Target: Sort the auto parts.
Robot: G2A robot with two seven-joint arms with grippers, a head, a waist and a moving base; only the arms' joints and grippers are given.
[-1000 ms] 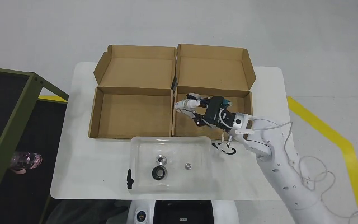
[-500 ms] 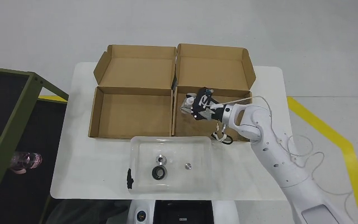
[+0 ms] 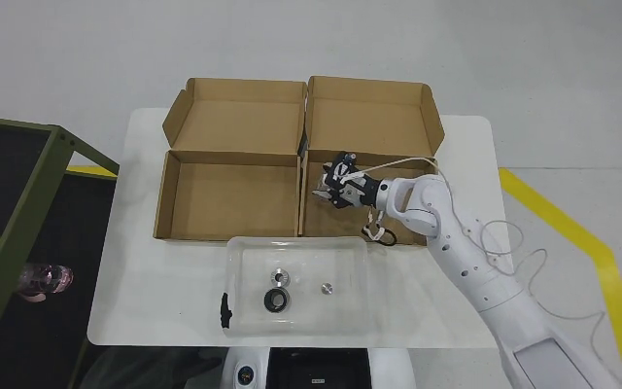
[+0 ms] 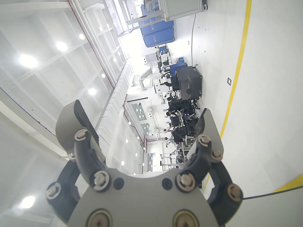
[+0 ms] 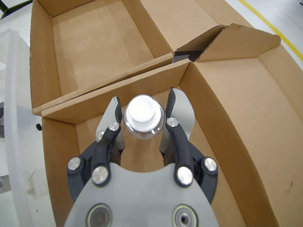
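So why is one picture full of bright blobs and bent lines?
Left wrist view: the left gripper points into the hall, so ceiling lamps flare white and the yellow floor line bows, likely from a wide lens. Right wrist view: even light, with a small glint on the clear part in the right gripper. Top view: soft, even light on the table.

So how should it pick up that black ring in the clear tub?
Probably from straight above, pinching across its outer rim: the black ring seems to lie flat, and the walls of the clear tub block a sideways approach.
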